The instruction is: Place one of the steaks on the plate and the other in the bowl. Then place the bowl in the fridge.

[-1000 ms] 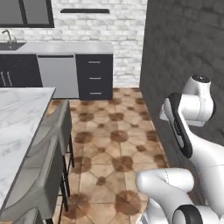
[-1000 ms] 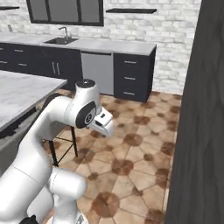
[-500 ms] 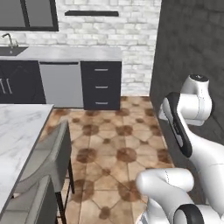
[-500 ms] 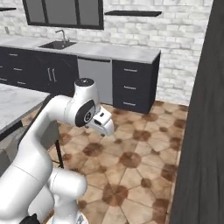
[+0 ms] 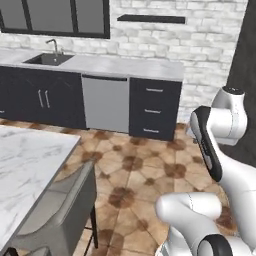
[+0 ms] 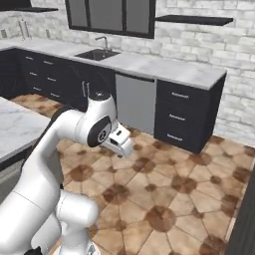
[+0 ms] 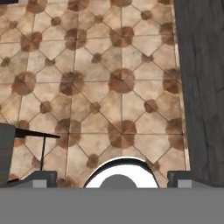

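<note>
My gripper (image 7: 113,177) hangs over the tiled floor and points down at it. Its fingertips (image 7: 43,177) stand wide apart, open, with nothing between them. In the right base view the gripper (image 6: 124,148) sits folded close beside the arm's upper joint. The dark charcoal wall (image 7: 201,87) runs along the right side of the hand view. It also rises at the right edge of the left base view (image 5: 246,55) and in the lower right corner of the right base view (image 6: 246,219). The steaks, the plate and the bowl are out of view.
A marble island (image 5: 25,165) with a grey chair (image 5: 65,210) against it lies to the left. Along the back wall stands a dark counter with a sink (image 5: 50,59), a steel dishwasher (image 5: 105,102) and drawers (image 5: 154,110). Open tiled floor (image 6: 174,189) lies between.
The whole picture has shifted: the base has moved, so the back counter looks nearer and the island's corner has slid down and to the right in the left base view. The arm holds its folded pose and the gripper stays open.
</note>
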